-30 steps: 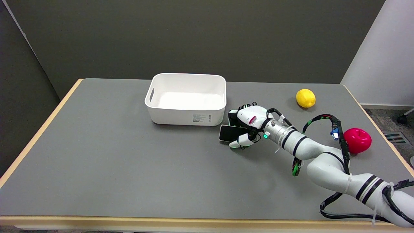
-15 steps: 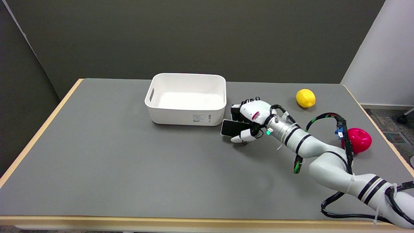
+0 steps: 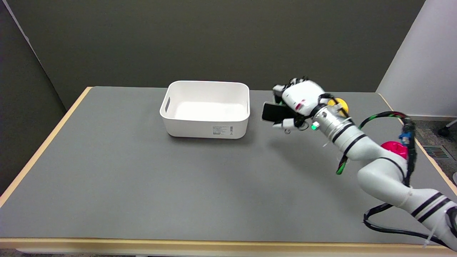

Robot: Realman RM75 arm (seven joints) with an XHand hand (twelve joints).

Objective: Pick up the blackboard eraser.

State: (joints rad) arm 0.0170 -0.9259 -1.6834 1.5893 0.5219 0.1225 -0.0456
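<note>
The right hand (image 3: pixel 298 101) hung in the air above the grey counter (image 3: pixel 142 178), off to the right of the white bin (image 3: pixel 205 109), and it held the blackboard eraser (image 3: pixel 274 112) clamped between its curled fingers above and the thumb (image 3: pixel 285 124) below. The eraser was a flat, dark slab (its exact material could not be made out at this size), and it stuck out from the hand toward the bin, roughly level, clear of the counter, with a soft shadow lying on the grey surface beneath the hand and forearm. A small green light glowed at the wrist (image 3: pixel 314 126). The white arm (image 3: pixel 378 171) with its black bands reached in from the lower right, and a bundle of black cable with green and red wrapping looped along it. The bin stood open-topped near the far middle of the counter, a small label on its near wall, nothing visible inside it. Behind the wrist a yellow lemon (image 3: pixel 342 104) showed only in part, hidden mostly by the arm. A pink-red fruit-shaped object (image 3: pixel 392 147) sat near the right edge of the counter, also partly covered by the arm's elbow.
</note>
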